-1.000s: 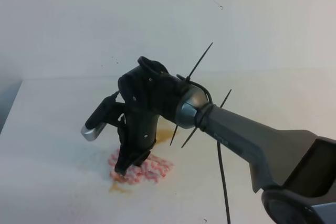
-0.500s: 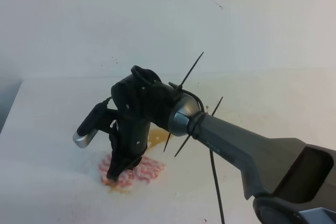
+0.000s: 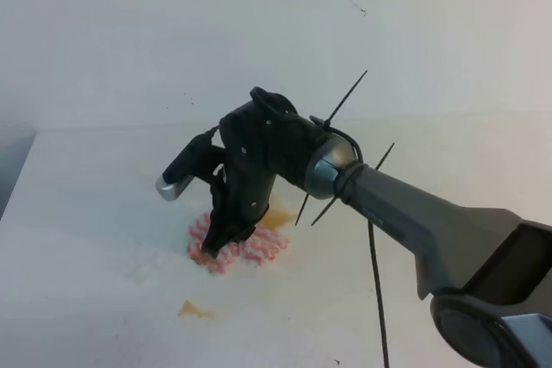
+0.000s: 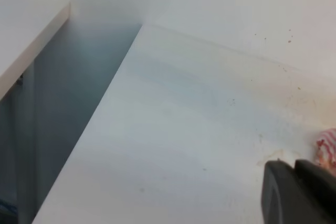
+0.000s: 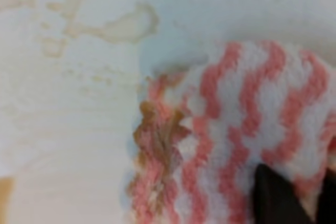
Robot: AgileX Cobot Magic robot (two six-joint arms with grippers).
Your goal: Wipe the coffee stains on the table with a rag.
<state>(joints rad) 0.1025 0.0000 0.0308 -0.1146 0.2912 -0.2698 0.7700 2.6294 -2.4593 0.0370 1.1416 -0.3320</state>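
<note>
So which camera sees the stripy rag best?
The right wrist view: the rag fills it, wavy pink stripes and brown-soaked edge clear. The exterior high view shows it small, under the right gripper. The left wrist view catches only a corner.

Soft, even light fills all three views, with no glare and only faint shadows on the white table [image 3: 86,213]. The exterior high view is fairly sharp. The right wrist view is blurred and too close to focus, smearing the rag [image 5: 231,129]; the left wrist view is hazy, dimmer at left.
</note>
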